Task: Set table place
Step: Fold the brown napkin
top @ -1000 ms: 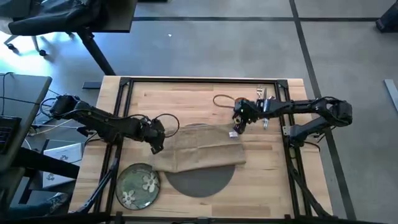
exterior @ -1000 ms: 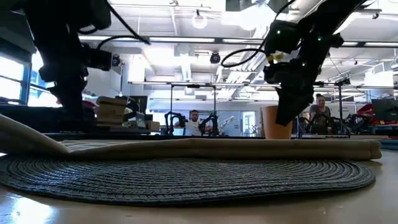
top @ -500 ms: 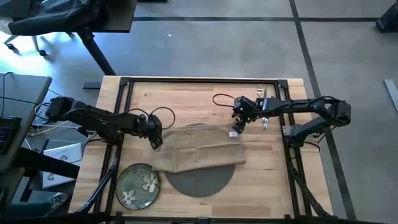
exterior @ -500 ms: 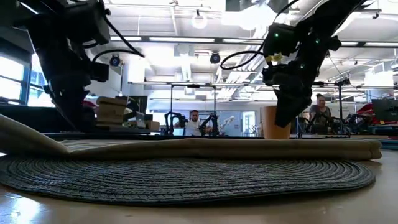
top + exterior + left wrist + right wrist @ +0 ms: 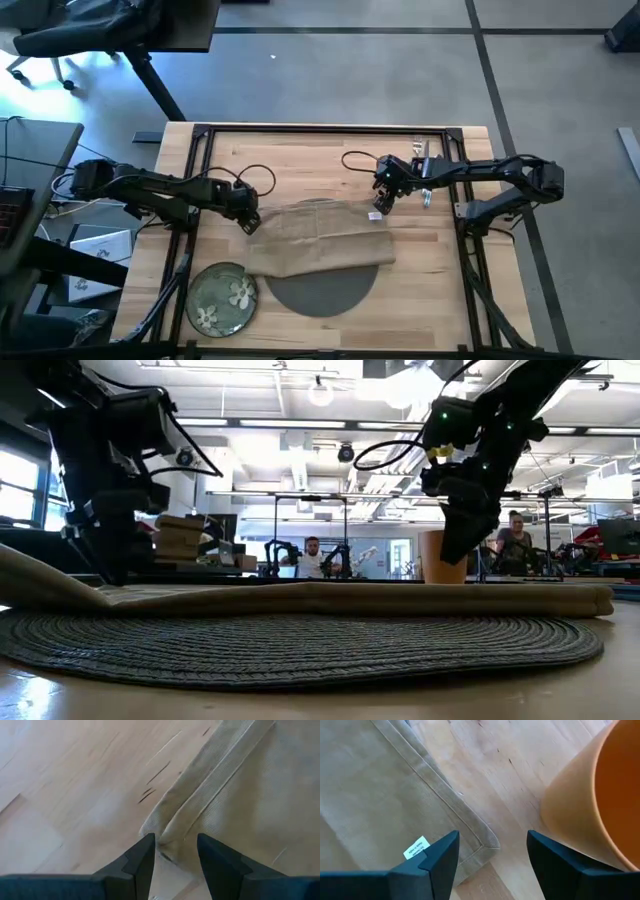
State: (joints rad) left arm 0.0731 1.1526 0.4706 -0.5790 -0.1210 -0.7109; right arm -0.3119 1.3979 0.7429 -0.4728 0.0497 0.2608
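At the table's (image 5: 300,150) near edge, seven o'clock, we see the plate (image 5: 221,296); the napkin (image 5: 320,238) overlaps the placemat (image 5: 322,290). Left gripper (image 5: 250,222) and right gripper (image 5: 382,207), jaws apart, straddle its far corners; beyond, the cup (image 5: 600,800).

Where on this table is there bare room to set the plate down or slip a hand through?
Bare wood lies along the table's far edge, and at the near right, beside the placemat. The middle is crowded: the napkin covers the placemat, with the left claw and right claw at its ends. The plate fills the near left corner.
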